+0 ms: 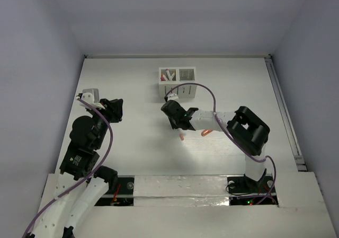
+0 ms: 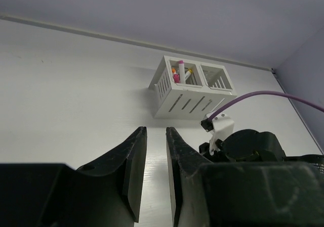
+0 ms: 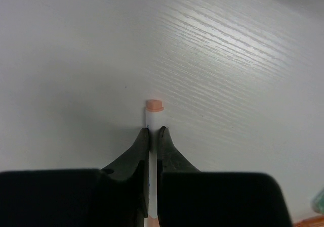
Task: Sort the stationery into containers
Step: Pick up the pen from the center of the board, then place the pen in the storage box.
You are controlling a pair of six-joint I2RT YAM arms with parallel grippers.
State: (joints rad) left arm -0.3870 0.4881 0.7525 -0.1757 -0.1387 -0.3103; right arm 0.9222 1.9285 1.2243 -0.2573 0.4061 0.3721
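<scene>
Right jaws: the right gripper (image 3: pixel 154 132) is clenched on a thin white pen (image 3: pixel 153 117), whose peach-orange cap pokes out just past the fingertips.
Pen's place: in the right arm's grip over the middle of the desk (image 1: pixel 132 89), nearer than the box. I cannot tell whether the cap touches the surface.
Left jaws: the left gripper (image 2: pixel 156 131) stands slightly parted with nothing between the fingers, at the left and well apart from the work.
Box: the white box (image 2: pixel 188 103) sits at the far middle; pens with pink and yellow caps (image 2: pixel 180 70) lean in its left compartment, and the right one shows no contents.
Still loose: an orange piece (image 1: pixel 206 132) lies just right of the right gripper, with a mint-green piece (image 3: pixel 319 201) beside it.
Risk, grip: the pen lies lengthwise between narrow fingers, so it could slide or swivel out during the carry.
Risk, drop: a tilted pen could catch the box rim or the leaning pens and fall outside.
Risk, cable: the purple cable (image 1: pixel 209 95) arcs near the box and could snag it.
</scene>
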